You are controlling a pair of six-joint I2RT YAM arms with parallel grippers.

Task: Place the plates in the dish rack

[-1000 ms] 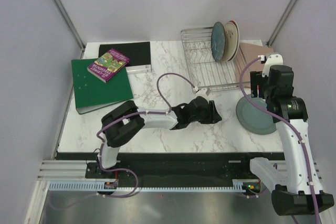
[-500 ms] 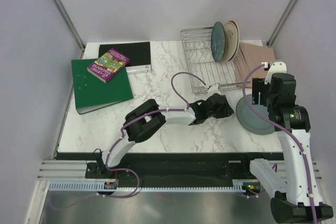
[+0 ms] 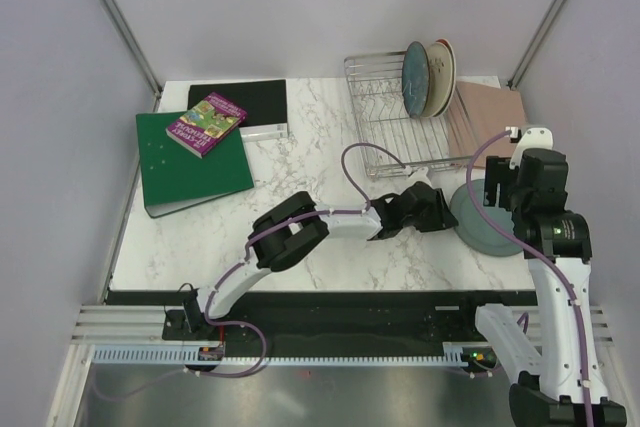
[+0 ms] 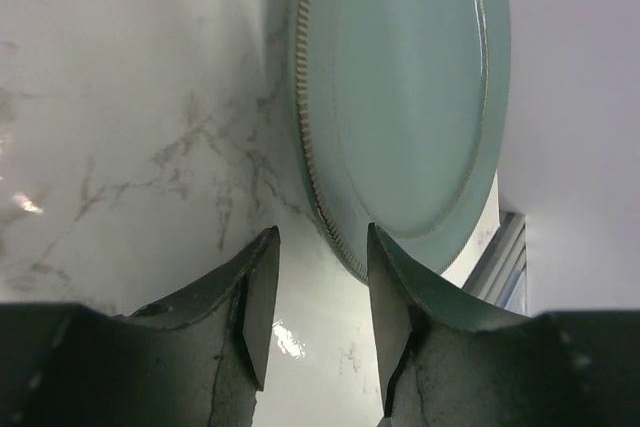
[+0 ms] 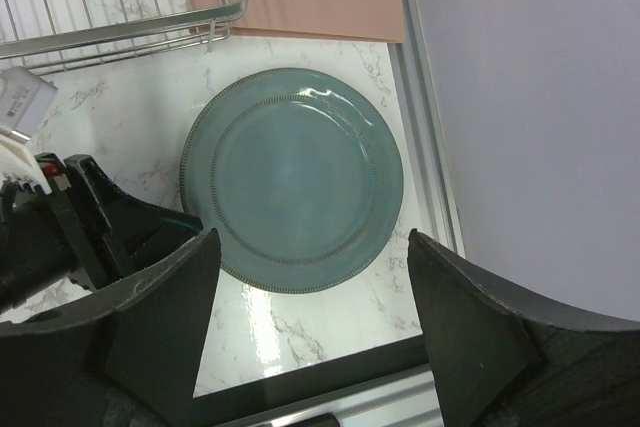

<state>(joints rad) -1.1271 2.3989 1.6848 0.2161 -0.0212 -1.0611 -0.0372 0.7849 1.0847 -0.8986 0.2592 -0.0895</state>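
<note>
Grey-green plate (image 5: 292, 179) lies flat at the right of the worktop and looks stiff, glazed, slippery and breakable; grip its beaded rim. Left gripper (image 4: 318, 297) is half-spread and empty; right gripper (image 5: 310, 252) is wide and empty.

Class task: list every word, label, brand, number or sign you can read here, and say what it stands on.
On the book lying on the green binder: pale lettering on a purple cover, too small and blurred to read.
On the white part of the left arm: no lettering visible.
On the grey-green plate, the dish rack and the racked plates: no writing.
Nothing can be quoted.
</note>
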